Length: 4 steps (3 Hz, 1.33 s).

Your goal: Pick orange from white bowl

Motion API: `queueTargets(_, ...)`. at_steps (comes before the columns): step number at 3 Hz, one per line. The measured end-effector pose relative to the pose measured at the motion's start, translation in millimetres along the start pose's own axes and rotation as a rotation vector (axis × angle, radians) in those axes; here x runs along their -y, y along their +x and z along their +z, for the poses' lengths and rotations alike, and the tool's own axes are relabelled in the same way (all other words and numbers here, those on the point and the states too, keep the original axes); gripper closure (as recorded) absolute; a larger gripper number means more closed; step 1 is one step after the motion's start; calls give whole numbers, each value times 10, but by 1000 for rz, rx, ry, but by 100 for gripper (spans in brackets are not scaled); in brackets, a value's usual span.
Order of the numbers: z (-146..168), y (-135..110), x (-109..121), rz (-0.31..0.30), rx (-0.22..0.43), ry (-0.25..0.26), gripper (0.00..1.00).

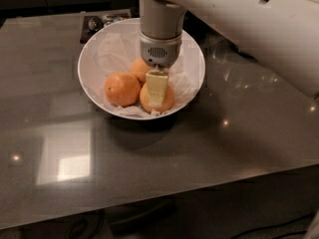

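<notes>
The white bowl [94, 54] stands on the dark table, lined with crumpled white tissue, and holds three round fruits. The orange [171, 100], pale yellow-orange, lies at the bowl's front right. My gripper [157, 94] hangs straight down from the white arm and reaches into the bowl right at this orange, its cream tip covering the fruit's middle. A deeper orange fruit [121, 89] lies just to the left, touching it. A third fruit [139, 68] sits behind, partly hidden by the gripper.
The glossy dark table [209, 153] reflects ceiling lights. A dark flat object [102, 21] lies behind the bowl at the back left. The thick white arm [239, 19] crosses the upper right. The table's front edge runs along the bottom.
</notes>
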<state>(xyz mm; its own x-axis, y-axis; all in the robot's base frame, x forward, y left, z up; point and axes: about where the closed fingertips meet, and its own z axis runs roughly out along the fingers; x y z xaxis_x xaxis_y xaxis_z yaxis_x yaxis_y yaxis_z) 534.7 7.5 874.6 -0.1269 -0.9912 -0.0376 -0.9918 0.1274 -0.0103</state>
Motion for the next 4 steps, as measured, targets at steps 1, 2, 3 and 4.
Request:
queueTargets(1,-317,72,-155,-45,100,53,100)
queueTargets(2,-649,184,-350,-90,206,89,100)
queueTargets(3,-849,264,-458,-112,274,100,100)
queueTargets(4,-849,264,-458,-112,274,100,100)
